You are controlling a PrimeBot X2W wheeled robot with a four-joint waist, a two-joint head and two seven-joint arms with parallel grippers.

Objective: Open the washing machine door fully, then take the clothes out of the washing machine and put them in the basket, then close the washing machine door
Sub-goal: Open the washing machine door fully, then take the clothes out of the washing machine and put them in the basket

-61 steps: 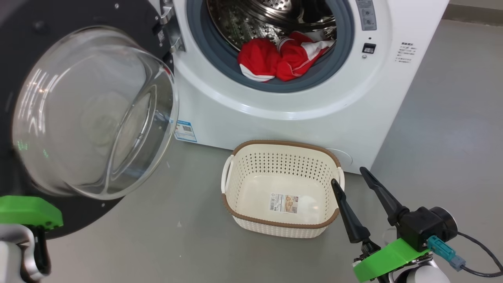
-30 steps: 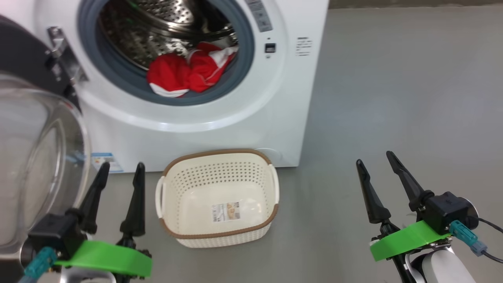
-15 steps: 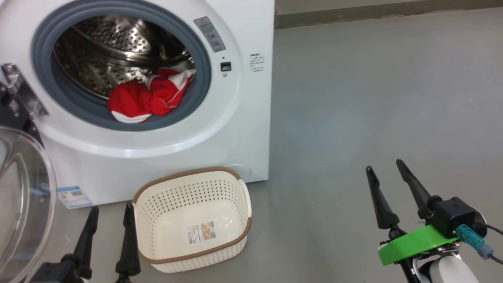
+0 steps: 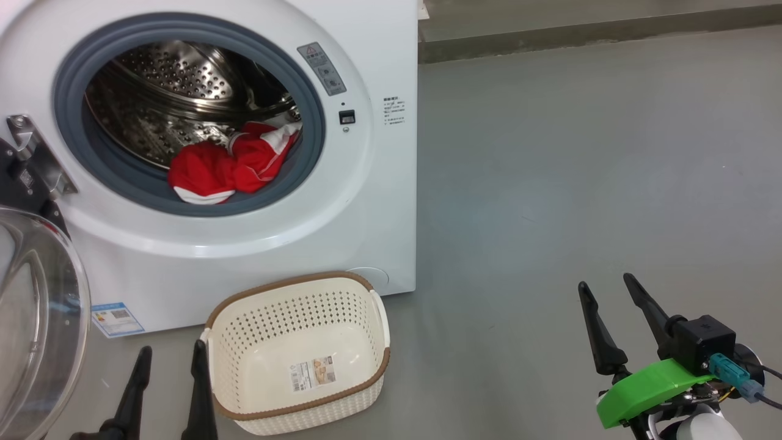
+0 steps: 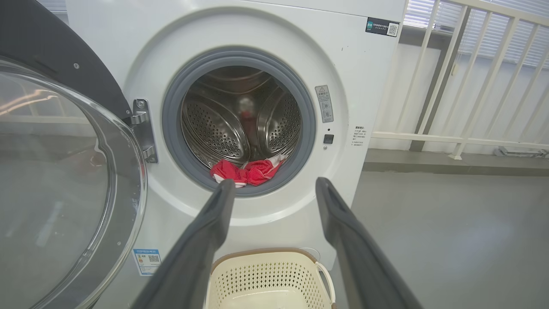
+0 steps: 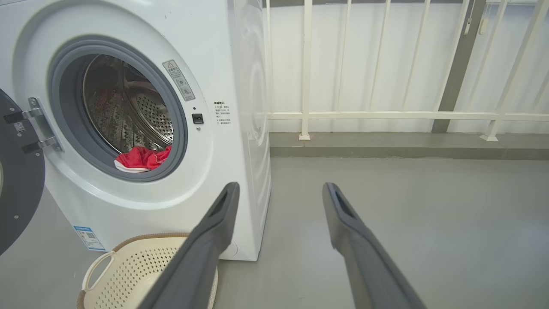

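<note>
At the front lip of the drum (image 4: 177,79), low and to the right, there are the clothes (image 4: 229,168): a bunched red heap with white trim, its lower edge resting on the grey rubber ring (image 4: 201,209). My read is soft, light, floppy stuff with nothing to break, but it will sag and trail, and a shallow nip could peel off a single layer and slip. The best bite looks like the fat crumpled hump in the middle of the heap, fingers pushed well into the folds and kept off the rubber.

Around them, the washing machine (image 4: 244,256) has its mouth wide open. The washing machine door (image 5: 64,193) is swung out on its hinge (image 4: 33,156) to the left, glass bowl bulging towards us. Below the opening, on the floor (image 4: 550,183), the basket (image 4: 293,284) sits just in front of the machine, holding nothing but its paper label (image 4: 313,374).

The left gripper (image 4: 171,347) hovers just beside the basket's left end, jaws spread wide, nothing between them, aimed at the opening. The right gripper (image 4: 605,282) hangs well off to the right over the floor, jaws spread too and carrying nothing. The door step looks done, and the reach into the drum comes next.
</note>
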